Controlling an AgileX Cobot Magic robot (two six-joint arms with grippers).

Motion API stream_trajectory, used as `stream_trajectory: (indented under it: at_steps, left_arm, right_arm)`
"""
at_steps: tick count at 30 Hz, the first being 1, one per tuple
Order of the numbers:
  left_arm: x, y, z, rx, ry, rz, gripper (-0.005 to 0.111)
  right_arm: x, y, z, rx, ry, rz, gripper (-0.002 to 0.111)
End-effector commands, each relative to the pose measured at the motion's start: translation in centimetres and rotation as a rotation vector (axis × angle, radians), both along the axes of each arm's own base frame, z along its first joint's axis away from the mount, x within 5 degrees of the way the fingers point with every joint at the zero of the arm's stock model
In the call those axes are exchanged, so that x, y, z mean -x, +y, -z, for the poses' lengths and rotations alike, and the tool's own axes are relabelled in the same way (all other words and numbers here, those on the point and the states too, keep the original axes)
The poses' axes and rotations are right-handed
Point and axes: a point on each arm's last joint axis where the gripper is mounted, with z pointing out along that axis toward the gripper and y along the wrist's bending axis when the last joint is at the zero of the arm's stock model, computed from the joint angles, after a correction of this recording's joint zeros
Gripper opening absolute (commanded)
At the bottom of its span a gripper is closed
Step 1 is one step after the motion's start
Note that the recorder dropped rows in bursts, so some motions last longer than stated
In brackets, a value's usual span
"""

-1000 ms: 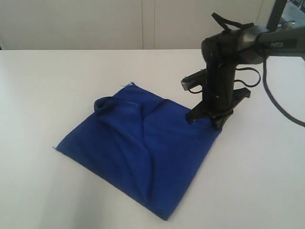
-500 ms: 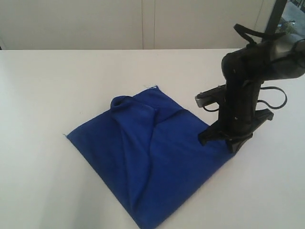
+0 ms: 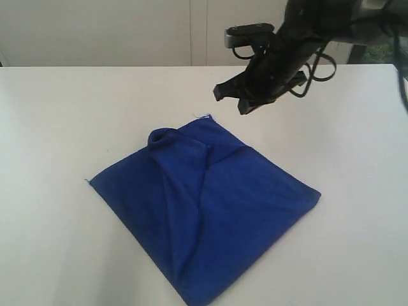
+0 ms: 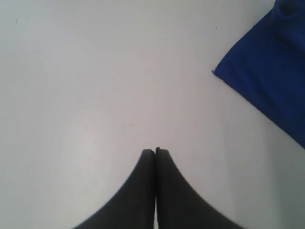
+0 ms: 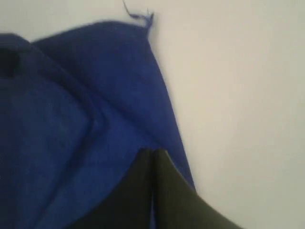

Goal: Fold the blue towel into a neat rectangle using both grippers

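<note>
Right gripper [image 3: 233, 99] lifted off the blue towel's [image 3: 204, 210] 3 o'clock corner, now hanging clear above its 1 o'clock side, jaws pressed together, empty | left gripper [image 4: 156, 151] jaws pressed together over bare table [image 4: 71, 71], towel edge nearby | towel rumpled, lying mid-table, bump at its 11 o'clock corner, shifted slightly right and turned a little

One blue towel [image 3: 204, 210] lies on one white surface [image 3: 64, 115]. There are two end effectors: the right end effector [image 3: 231, 101] at the exterior frame's upper right, and the left end effector [image 4: 156, 151], seen only in its wrist view.
</note>
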Motion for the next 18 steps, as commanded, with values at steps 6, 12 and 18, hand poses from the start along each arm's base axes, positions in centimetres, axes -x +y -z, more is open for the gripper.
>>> stream_trajectory:
  at_steps: [6,12,18]
  left_arm:
    - [0.2,0.0,0.2,0.005,0.009,-0.003,0.0]
    - [0.2,0.0,0.2,0.003,0.009,-0.003,0.0]
    - [0.2,0.0,0.2,0.002,0.009,-0.002,0.0]
  right_arm:
    - [-6.0,3.8,5.7,-0.027,-0.044,-0.045,0.0]
    - [-6.8,4.7,7.7,-0.05,-0.01,-0.074,0.0]
    - [-7.1,5.1,8.9,-0.078,-0.011,-0.072,0.0]
